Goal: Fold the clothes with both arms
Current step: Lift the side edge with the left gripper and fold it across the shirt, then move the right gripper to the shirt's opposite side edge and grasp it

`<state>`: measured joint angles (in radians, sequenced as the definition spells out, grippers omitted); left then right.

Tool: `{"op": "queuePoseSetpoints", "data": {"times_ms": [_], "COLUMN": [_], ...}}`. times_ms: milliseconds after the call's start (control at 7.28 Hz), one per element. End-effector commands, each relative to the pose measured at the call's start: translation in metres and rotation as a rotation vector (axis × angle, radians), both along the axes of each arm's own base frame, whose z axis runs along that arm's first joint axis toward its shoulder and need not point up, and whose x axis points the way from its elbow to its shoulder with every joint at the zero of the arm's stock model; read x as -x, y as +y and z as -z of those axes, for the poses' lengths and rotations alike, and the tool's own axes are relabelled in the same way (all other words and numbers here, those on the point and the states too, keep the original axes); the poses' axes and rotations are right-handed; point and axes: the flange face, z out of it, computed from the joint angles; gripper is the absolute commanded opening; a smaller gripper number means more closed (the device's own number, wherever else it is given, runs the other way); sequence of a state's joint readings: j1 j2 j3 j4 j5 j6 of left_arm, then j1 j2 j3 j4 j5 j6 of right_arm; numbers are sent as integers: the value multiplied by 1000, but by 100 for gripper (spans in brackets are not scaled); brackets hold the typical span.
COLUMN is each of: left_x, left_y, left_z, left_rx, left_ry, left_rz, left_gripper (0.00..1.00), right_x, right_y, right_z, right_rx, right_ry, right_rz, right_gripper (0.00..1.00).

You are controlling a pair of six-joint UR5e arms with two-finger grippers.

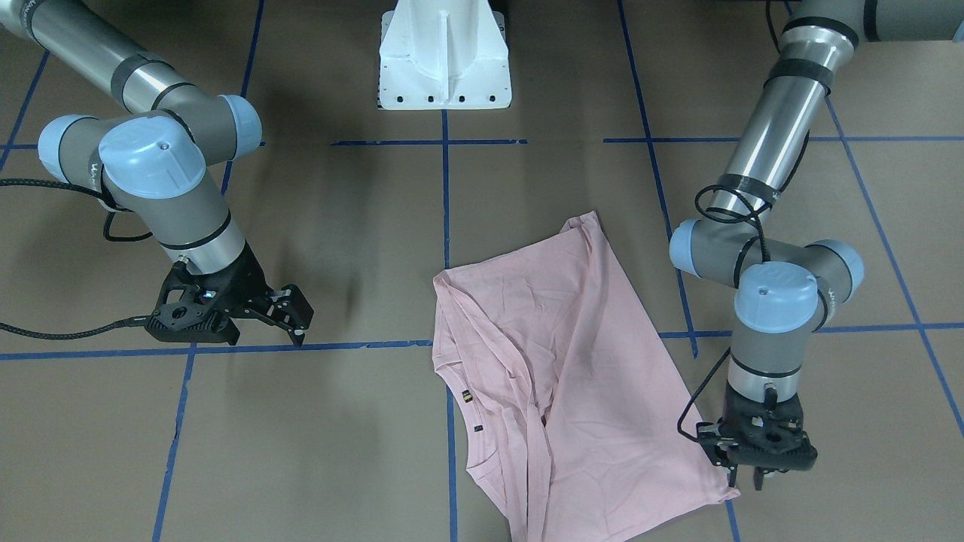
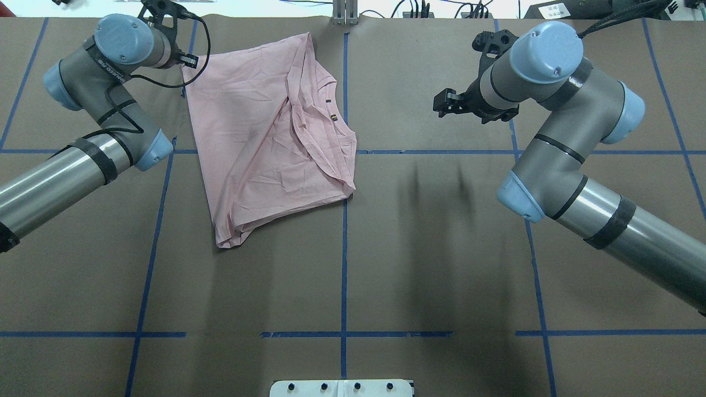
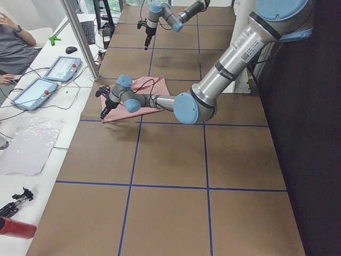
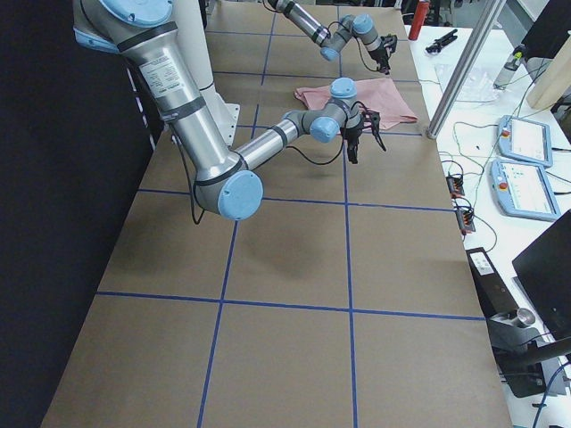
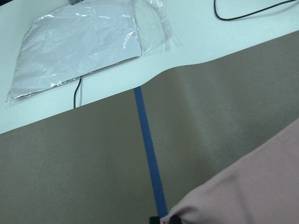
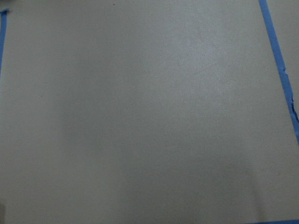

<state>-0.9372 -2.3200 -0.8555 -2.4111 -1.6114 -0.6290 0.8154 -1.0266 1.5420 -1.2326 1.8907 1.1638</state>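
The pale pink T-shirt (image 2: 265, 138) lies on the brown table's (image 2: 441, 248) left half, its far corner right at my left claw (image 1: 744, 478), shut or not I cannot tell; my right claw (image 1: 296, 320) hangs spread, well apart.

Silver-grey arms (image 1: 776, 128), light-blue caps (image 1: 776, 297), black hands (image 1: 301, 325).

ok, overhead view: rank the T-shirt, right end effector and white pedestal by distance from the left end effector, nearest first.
1. T-shirt: its far-left corner lies right by the left end effector.
2. Right end effector: well off to the view's right.
3. White pedestal: bottom centre of the view, farthest.
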Motion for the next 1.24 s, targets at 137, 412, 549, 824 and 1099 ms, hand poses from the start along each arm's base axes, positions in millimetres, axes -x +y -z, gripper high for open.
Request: {"op": "queuePoseSetpoints", "data": {"times_ms": [137, 412, 549, 824, 1099], "left_x": [52, 56, 54, 51, 48], "left_y": [17, 31, 34, 39, 42], "left_z": [19, 41, 45, 37, 37], "left_rx": [-11, -30, -35, -26, -14], "left_ry": [163, 187, 191, 187, 202], "left_rz": [-135, -137, -141, -147, -139], "left_gripper": [100, 100, 100, 100, 100], "right_x": [42, 105, 136, 183, 219], "right_y": [23, 58, 81, 97, 95], "right_z": [40, 92, 115, 130, 137], "right_rx": [163, 280, 350, 365, 404], "right_ry": [-126, -168, -144, -112, -84], "right_rz": [-108, -225, -229, -246, -271], "right_gripper": [93, 82, 78, 78, 70]}}
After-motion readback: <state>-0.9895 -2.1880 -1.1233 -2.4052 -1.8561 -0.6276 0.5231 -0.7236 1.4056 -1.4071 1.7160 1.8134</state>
